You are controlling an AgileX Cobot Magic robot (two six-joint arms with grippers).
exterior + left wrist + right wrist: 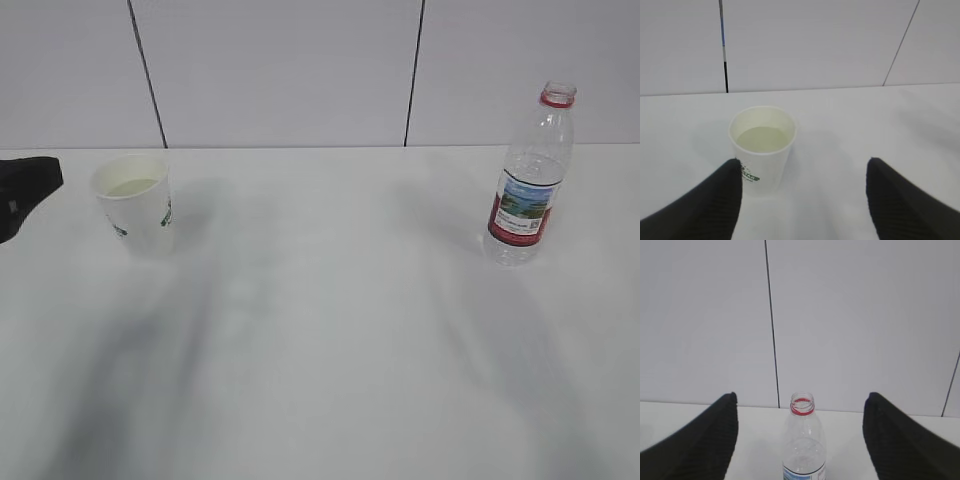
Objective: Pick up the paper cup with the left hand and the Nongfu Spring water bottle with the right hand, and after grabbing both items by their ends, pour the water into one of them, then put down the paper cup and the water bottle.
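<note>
White table (pixel 320 350), pale panelled wall (pixel 280 70)

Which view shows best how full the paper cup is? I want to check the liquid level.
The left wrist view: it looks down into the paper cup, showing the liquid surface well below the rim. The exterior view shows the cup smaller, from a flatter angle. The right wrist view misses it.

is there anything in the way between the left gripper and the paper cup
Nothing visible. In the left wrist view the paper cup stands upright just ahead of the open left gripper, nearer its left finger, with only bare table around it.
</note>
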